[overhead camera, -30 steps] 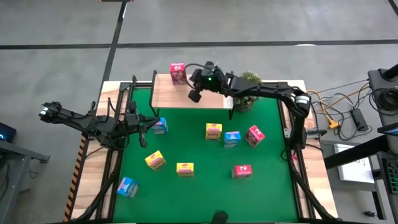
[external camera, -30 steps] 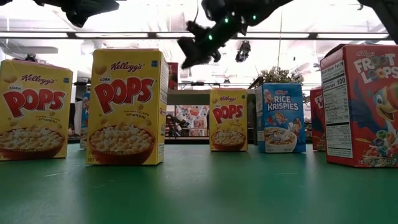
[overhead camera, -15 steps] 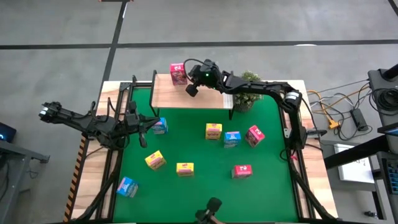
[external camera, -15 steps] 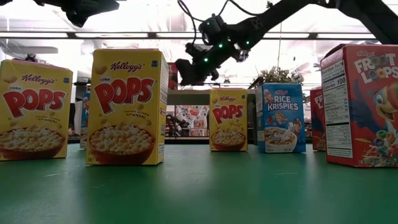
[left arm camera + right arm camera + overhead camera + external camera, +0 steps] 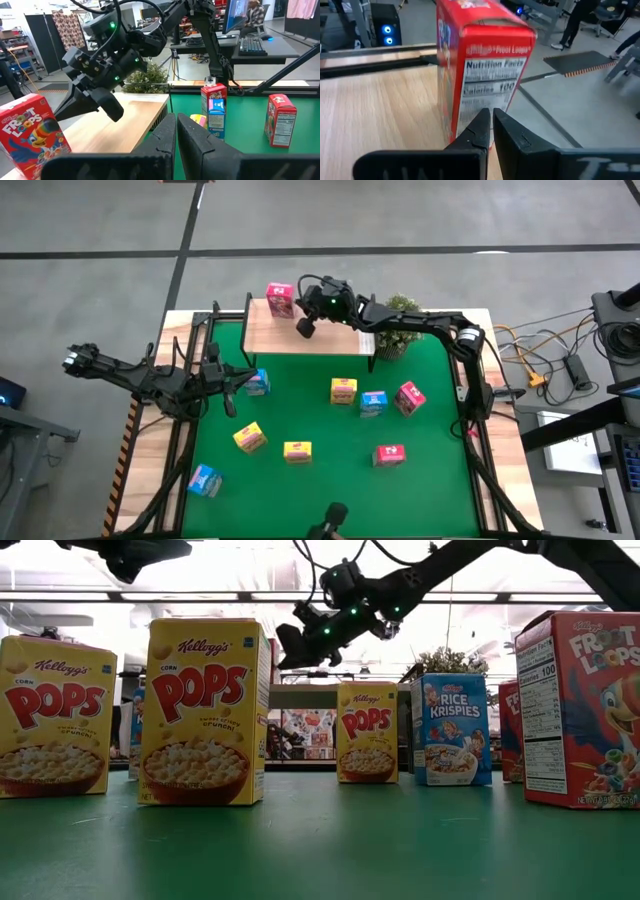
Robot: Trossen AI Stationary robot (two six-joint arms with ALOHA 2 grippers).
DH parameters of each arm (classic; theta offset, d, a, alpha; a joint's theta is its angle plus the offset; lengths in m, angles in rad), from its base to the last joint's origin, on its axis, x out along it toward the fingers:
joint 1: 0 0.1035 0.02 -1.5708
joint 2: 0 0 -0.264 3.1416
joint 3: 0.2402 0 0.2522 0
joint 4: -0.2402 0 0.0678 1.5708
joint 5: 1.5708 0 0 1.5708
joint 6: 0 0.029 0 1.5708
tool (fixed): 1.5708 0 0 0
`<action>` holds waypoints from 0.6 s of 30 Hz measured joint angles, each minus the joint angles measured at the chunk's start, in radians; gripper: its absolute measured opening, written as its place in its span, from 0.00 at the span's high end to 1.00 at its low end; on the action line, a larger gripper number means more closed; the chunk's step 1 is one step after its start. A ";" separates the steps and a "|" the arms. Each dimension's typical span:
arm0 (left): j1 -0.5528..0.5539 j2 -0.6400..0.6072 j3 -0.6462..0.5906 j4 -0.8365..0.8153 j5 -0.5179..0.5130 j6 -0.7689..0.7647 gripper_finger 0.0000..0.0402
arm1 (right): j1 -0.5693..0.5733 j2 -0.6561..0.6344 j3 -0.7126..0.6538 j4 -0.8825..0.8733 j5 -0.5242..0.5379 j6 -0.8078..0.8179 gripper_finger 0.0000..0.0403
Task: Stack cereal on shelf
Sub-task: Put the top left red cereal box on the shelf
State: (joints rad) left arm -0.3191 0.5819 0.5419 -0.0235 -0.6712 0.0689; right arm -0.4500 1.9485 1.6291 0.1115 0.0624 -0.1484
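Right end effector fingers pressed together, empty, over shelf far-left part, tip just beside/at red Froot Loops box standing at shelf's far-left corner; contact can't be told. Left end effector also closed, empty, over counter left side near a blue box. Other 7 cereal boxes on green counter, e.g. yellow Corn Pops, blue Rice Krispies.

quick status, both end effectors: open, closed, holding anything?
Left end effector: closed, empty, hovering at the table's left side.
Right end effector: closed, holding nothing, tips against the red cereal box on the shelf.
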 joint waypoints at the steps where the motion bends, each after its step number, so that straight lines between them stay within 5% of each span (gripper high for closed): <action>1: 0.000 0.000 0.000 0.000 0.000 0.000 1.00 | 0.000 -0.005 0.000 -0.027 -0.002 0.009 0.97; 7: 0.000 0.001 0.000 -0.001 0.000 0.000 1.00 | 0.018 -0.019 0.000 -0.148 -0.037 0.004 0.97; 18: 0.000 0.012 0.000 0.001 0.000 0.000 1.00 | 0.021 0.060 0.000 0.066 -0.059 -0.020 0.97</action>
State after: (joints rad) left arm -0.3191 0.5940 0.5420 -0.0227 -0.6716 0.0689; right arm -0.4288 2.0084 1.6287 0.1774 0.0032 -0.1684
